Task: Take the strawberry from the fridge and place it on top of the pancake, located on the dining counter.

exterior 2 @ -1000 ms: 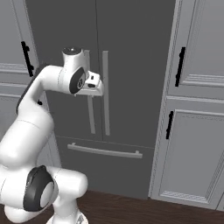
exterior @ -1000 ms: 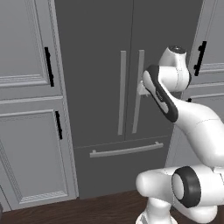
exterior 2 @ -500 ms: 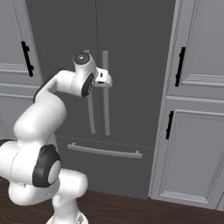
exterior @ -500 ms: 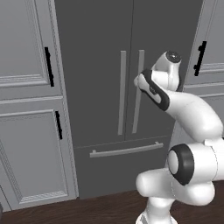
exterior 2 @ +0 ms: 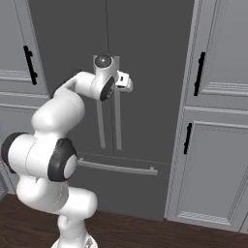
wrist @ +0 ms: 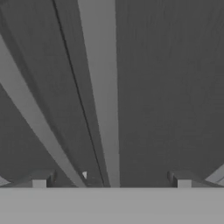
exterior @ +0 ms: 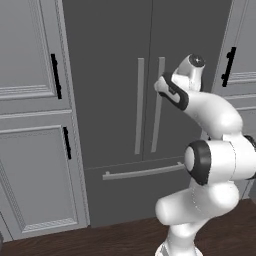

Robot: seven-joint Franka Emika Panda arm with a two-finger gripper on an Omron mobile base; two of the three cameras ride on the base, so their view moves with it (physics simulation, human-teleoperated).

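Dark wood floor below, grey cabinetry on both sides, and dead centre the tall dark fridge (exterior: 125, 100) with both doors shut, so the strawberry I'm after is somewhere behind them and I can't say which shelf. Sweeping left to right in the left base view: a panelled cabinet (exterior: 30, 120) with two short black handles, one above the other, then the fridge's left door, then its two long vertical bar handles side by side, the left bar handle (exterior: 139, 105) and the right bar handle (exterior: 158, 102), and under them one horizontal drawer handle (exterior: 142, 171) across the bottom drawer. Beyond my arm, another cabinet with a black handle (exterior: 230, 66). Now the relation that matters: my pincer (wrist: 111, 177) points slantwise down toward the door face, jaws spread wide and holding nothing, and in the hand view a pale bar handle (wrist: 103, 92) runs lengthwise up the middle, sitting between my two fingertips (wrist: 39, 181). From the right base view my hand (exterior 2: 123, 81) is level with the upper part of the bars and just beside the right one. That bar's long axis is vertical, so I judge I need to push forward until the bar is between the jaws, then close across it. No contact yet, as far as I can tell.
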